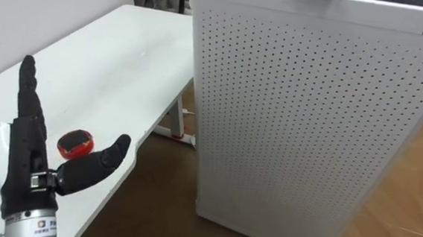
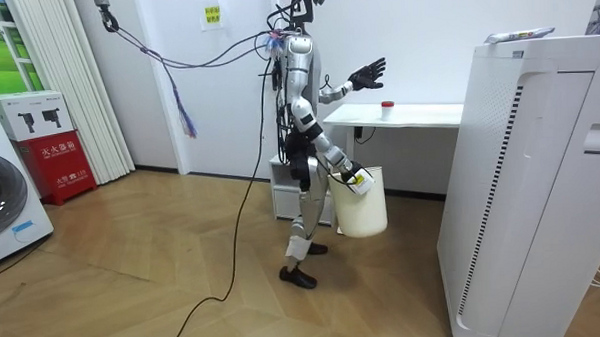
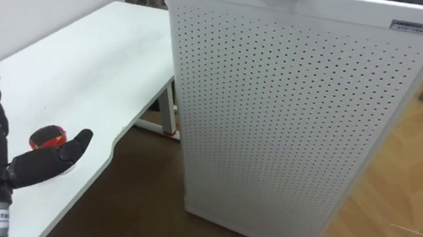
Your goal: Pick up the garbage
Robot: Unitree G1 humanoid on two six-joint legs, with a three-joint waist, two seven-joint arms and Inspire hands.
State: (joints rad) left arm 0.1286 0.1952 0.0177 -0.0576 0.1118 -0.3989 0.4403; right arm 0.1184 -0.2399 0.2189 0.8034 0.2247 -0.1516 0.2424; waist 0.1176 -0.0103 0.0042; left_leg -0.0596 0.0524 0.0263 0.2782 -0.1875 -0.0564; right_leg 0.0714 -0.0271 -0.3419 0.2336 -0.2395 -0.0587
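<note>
A small red round object with a dark band [image 1: 75, 143] lies on the white table [image 1: 117, 74], near its front edge. My left hand [image 1: 26, 158] is raised just in front of it, open, fingers straight up and thumb stretched toward the red object, with nothing in it. In the room view I stand at the table's end with the left hand [image 2: 369, 73] lifted over the table [image 2: 418, 114]. There my right hand [image 2: 352, 177] hangs low at my side and holds a white bucket [image 2: 361, 206] off the floor.
A tall white perforated cabinet [image 1: 308, 118] stands close on my right, beside the table's end, leaving a narrow strip of wooden floor [image 1: 161, 204] between. In the room view a washing machine [image 2: 1, 214] and a red box [image 2: 55, 162] stand far behind me.
</note>
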